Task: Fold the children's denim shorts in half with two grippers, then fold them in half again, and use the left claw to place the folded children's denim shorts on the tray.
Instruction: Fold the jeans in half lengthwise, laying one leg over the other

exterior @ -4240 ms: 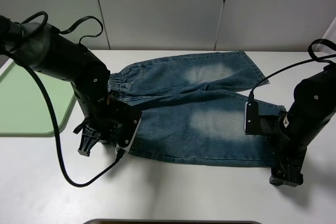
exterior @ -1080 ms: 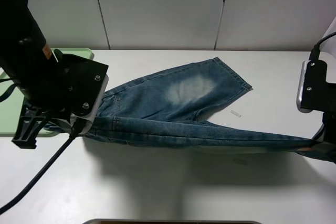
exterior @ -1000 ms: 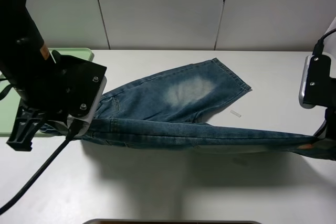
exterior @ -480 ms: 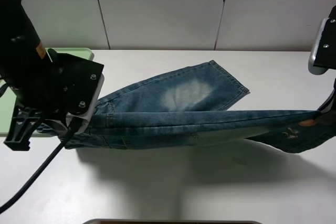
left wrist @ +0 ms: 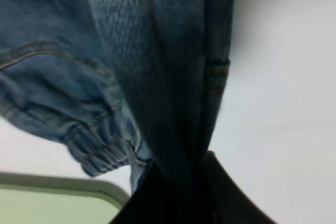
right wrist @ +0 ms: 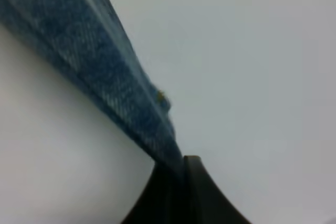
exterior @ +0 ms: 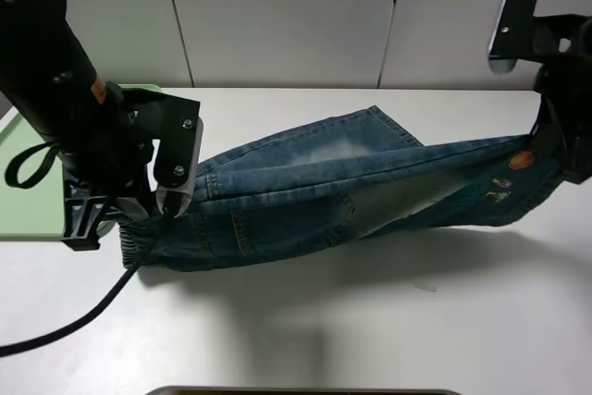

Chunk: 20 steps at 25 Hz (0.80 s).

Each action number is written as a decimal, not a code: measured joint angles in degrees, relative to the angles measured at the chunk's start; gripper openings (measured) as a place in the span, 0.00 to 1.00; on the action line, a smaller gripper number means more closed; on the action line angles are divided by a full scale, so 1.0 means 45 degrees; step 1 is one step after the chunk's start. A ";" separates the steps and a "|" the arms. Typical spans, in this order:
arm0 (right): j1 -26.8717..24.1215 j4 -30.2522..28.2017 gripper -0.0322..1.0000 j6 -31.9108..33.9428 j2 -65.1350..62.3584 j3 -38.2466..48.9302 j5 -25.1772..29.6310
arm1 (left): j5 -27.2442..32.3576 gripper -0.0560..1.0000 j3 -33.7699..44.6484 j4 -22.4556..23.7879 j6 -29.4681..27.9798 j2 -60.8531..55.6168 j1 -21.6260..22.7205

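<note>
The children's denim shorts are lifted off the white table and stretched between my two grippers. My left gripper is shut on the waistband end at the left; in the left wrist view the denim runs out of the closed jaws of the left gripper. My right gripper is shut on the leg end, raised high at the right; the right wrist view shows the denim pinched in the right gripper. The other leg still lies on the table.
The light green tray lies at the table's left edge, partly behind my left arm, and shows in the left wrist view. A white panelled wall stands behind the white table.
Both grippers have lifted the near edge of the shorts. The right gripper has risen and swung toward the back, carrying the leg end up. The left gripper has moved slightly left.
</note>
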 joint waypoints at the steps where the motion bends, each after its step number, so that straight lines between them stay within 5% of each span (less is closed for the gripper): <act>1: 0.0000 -0.0133 0.01 0.0000 0.0403 -0.0367 0.0052 | -0.0219 0.13 0.0000 0.0108 -0.0328 0.0078 0.0000; 9: 0.0000 -0.0468 0.01 -0.0673 0.3689 -0.3848 0.0579 | -0.1324 0.13 0.0000 0.0863 -0.2573 0.1195 0.0012; 20: 0.0000 -0.0478 0.01 -0.1373 0.6120 -0.5691 0.0237 | -0.2462 0.13 0.0000 0.1565 -0.4354 0.2204 0.0012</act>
